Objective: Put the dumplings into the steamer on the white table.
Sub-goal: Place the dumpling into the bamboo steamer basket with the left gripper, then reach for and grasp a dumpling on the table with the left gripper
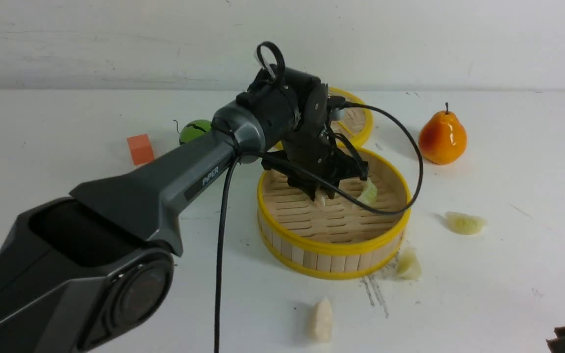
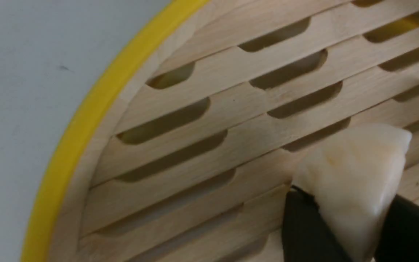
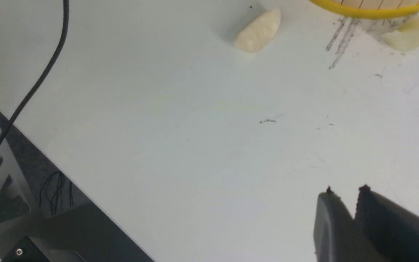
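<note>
- right claw (image 3: 344, 194): nearest the robot, tips slightly apart, nothing between them, hovers over the bare white table (image 3: 180, 145).
- loose white dumpling (image 1: 321, 319): on the table at 6 o'clock from the steamer (image 1: 331, 247), apart from it, long axis 12–6.
- wall-side green dumpling (image 1: 408, 264): at 5 o'clock, touching the steamer's outer wall.
- outer green dumpling (image 1: 465, 223): at 4 o'clock, apart from the steamer, long axis 9–3.
- left claw (image 1: 320, 195): inside the rim, pointing down, clamped on the held white dumpling (image 2: 355, 171), whose tip pokes past the fingers.
- key relation: the slatted floor is straight under the held dumpling and very close, cannot tell if touching. The rim is well off. Likely just needs the claw to let go.
- inside green dumpling (image 1: 368, 192): on the floor at 3 o'clock of the left claw, just beside it. It could get nudged on the way out.
- the three loose ones sit at 4–6 o'clock, so the right arm looks nearer.
- far: lid (image 1: 361, 122) at 12 o'clock, pear (image 1: 442, 138) at 2, orange block (image 1: 140, 149) and green ball (image 1: 194, 130) at 10.
</note>
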You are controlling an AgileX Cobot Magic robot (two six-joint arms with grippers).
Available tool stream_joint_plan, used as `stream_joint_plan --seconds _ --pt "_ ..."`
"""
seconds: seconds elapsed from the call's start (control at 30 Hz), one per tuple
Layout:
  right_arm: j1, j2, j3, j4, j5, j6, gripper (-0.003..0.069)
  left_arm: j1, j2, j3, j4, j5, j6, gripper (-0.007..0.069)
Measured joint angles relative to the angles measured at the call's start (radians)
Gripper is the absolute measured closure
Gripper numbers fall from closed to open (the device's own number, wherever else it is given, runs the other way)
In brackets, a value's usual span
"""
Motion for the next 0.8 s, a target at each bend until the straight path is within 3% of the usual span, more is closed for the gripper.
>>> stream_joint_plan --seconds 0.13,0.23,0.33,0.6,0.8 --pt "0.0 0.0 0.0 -0.008 -0.001 0.0 0.0553 -0.004 -0.003 -0.008 -0.006 0.007 0.006 0.0271" --pt "0.0 0.0 0.0 -0.008 -0.001 0.0 0.055 -0.005 -0.03 -0.05 -0.016 0.111 0.008 0.0141" --pt "0.0 0.0 0.0 -0.008 -0.005 0.0 0.0547 -0.005 -0.092 -0.106 -0.019 0.222 0.033 0.0074" --pt "0.0 0.0 0.0 -0.034 -0.035 0.0 0.0545 -0.005 -0.359 -0.024 -0.047 0.258 0.074 0.005" --pt "0.0 0.0 0.0 -0.056 -0.04 0.0 0.0539 -0.006 -0.629 0.396 -0.072 0.258 0.078 0.0074"
